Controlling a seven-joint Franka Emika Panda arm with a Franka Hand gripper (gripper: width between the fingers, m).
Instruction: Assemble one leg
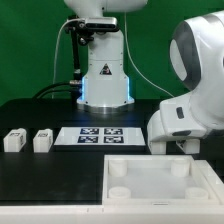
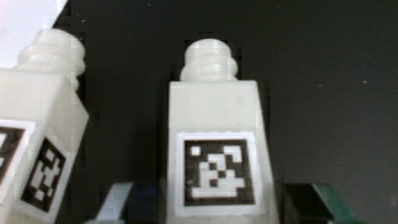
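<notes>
Black table [image 2: 329,80], claw [image 2: 214,205] closed on leg [image 2: 217,120], gripping it, second leg [image 2: 45,120] beside

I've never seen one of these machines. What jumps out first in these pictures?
The big white robot arm looms on the exterior view's right, over a black table. Nearest the camera lies a large flat white tray-like part with round sockets, and two small white legs sit at the exterior view's left. In the wrist view, the closed gripper holds a tagged leg.
</notes>
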